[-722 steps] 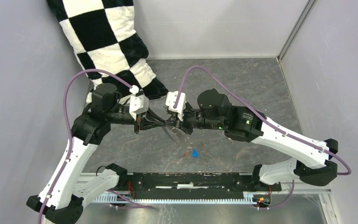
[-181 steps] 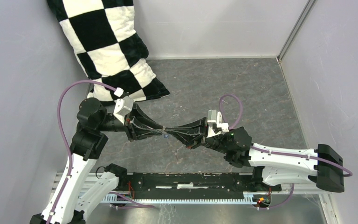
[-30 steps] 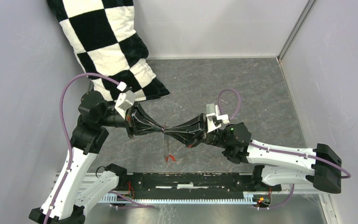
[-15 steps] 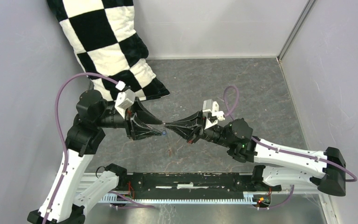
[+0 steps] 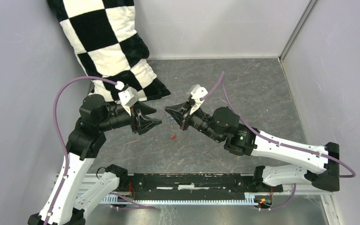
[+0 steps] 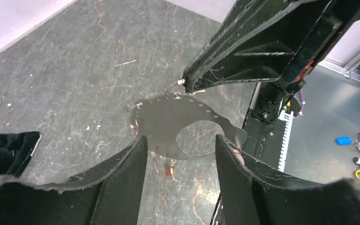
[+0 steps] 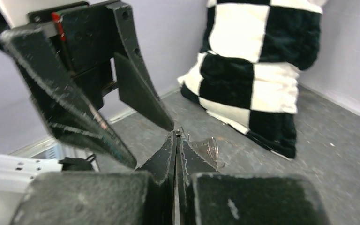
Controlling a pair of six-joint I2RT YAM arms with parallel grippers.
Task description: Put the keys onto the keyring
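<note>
The right gripper [image 5: 168, 110] is clamping shut, its tips pressing together with no gap in the right wrist view. It is pinching the top of the keyring [image 5: 171, 123], a small wire loop with a flat grey plate hanging from it, just left of centre in the top view. A red key [image 5: 172, 137] is dangling at the plate's lower end, apparently already threaded on; that is a judgement, not certain. The left gripper [image 5: 158, 116] is standing open and holding nothing, its fingers [image 6: 117, 187] spread, its tips facing the right gripper's from the left, near but apart. Key relation: the keyring is lying right of the left gripper's tips and a little lower in frame. Its long axis is running down-frame from the pinch point, hanging roughly plumb, I judge. So the right gripper is the one on it, and the left is the free one for bringing the next key. Hard to make out: the wire is barely showing against the mottled table [image 5: 243, 84], and where the hoop opens cannot be told. No other keys are showing in any view. In the left wrist view the flat grey plate with a round hole [image 6: 159, 122] is hanging just beyond the fingers, below the right gripper's tip; I cannot identify it. A checked cushion [image 5: 108, 47] is leaning at upper left, apart from both grippers.
</note>
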